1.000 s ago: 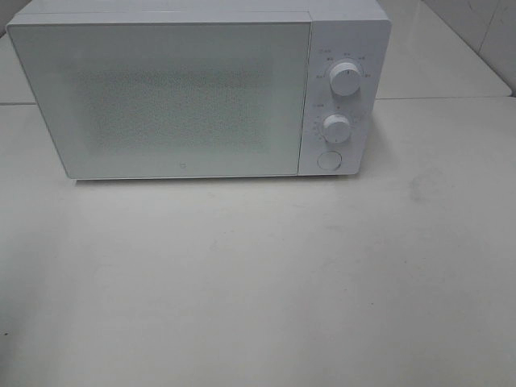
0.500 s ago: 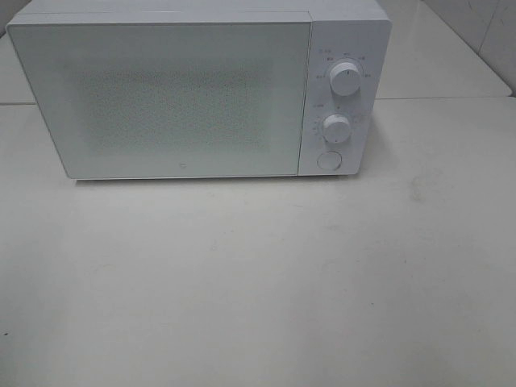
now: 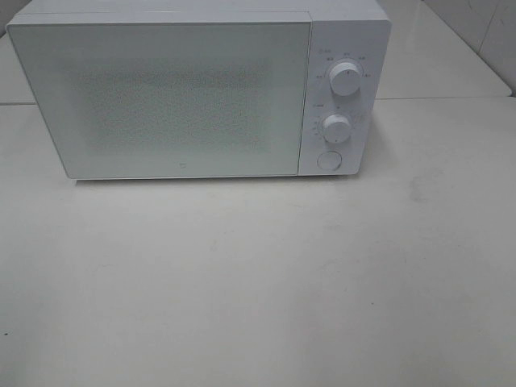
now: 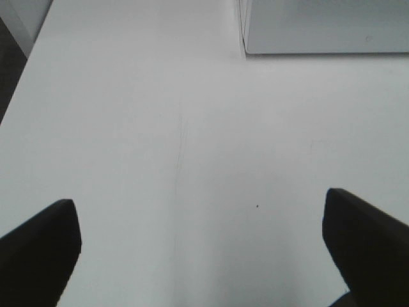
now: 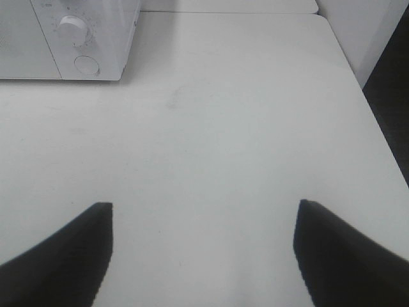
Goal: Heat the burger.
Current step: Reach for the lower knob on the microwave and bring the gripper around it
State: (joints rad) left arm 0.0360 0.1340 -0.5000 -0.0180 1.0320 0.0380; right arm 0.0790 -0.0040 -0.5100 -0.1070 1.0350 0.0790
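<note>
Progress: hard to judge; the microwave (image 3: pixel 161 97) is shut, so the burger is either already loaded or not yet fetched.
Table (image 3: pixel 258 282): white, matte, faintly scuffed.
Wall (image 3: pixel 492 32): pale tiles, far right.
Claws: left claw (image 4: pixel 198 204) and right claw (image 5: pixel 204 206) both apart, empty.
Burger: in no view; possibly behind the frosted door.

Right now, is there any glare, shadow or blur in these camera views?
Exterior high: flat, washed-out light; grainy speckle on the microwave door, thin shadow beneath. Left wrist: bright table, left gripper's fingers dark and soft-edged. Right wrist: background sharper; right gripper's fingers also soft-edged.
</note>
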